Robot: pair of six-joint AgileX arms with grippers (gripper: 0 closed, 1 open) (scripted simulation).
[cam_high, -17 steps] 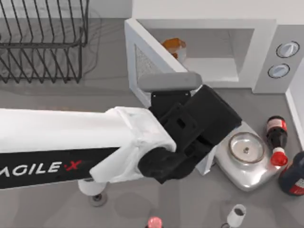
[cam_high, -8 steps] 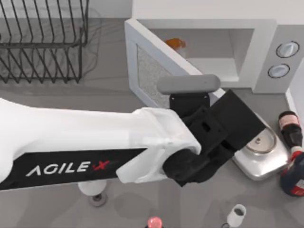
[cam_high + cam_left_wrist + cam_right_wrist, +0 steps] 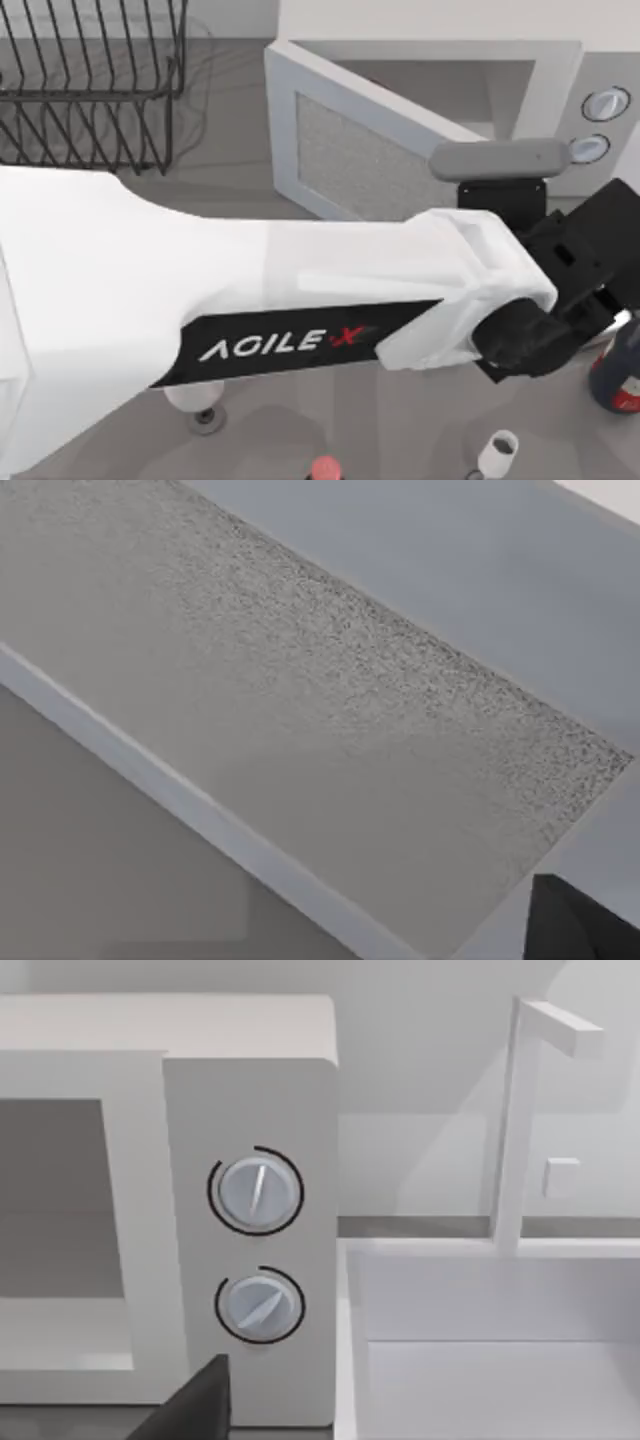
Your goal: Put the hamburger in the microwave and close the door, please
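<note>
The white microwave (image 3: 540, 70) stands at the back of the table, and its dial panel (image 3: 255, 1240) faces the right wrist camera. Its door (image 3: 365, 160) is swung partway toward the opening, white outer face and speckled window turned to me. That window (image 3: 350, 730) is very close in the left wrist view. My left arm reaches across the table, and its black gripper (image 3: 565, 300) is against the door's free edge, in front of the dial panel. The hamburger is hidden behind the door.
A black wire dish rack (image 3: 90, 90) stands at the back left. A dark bottle (image 3: 620, 370) is at the right edge, with a small white cup (image 3: 497, 452), a red-capped bottle (image 3: 325, 468) and a glass foot (image 3: 205, 415) along the front. A white frame (image 3: 510, 1130) rises right of the microwave.
My left arm has swept to the right, pushing the door from wide open to partly shut. The hamburger inside is now covered by the door, and the arm covers the silver scales.
</note>
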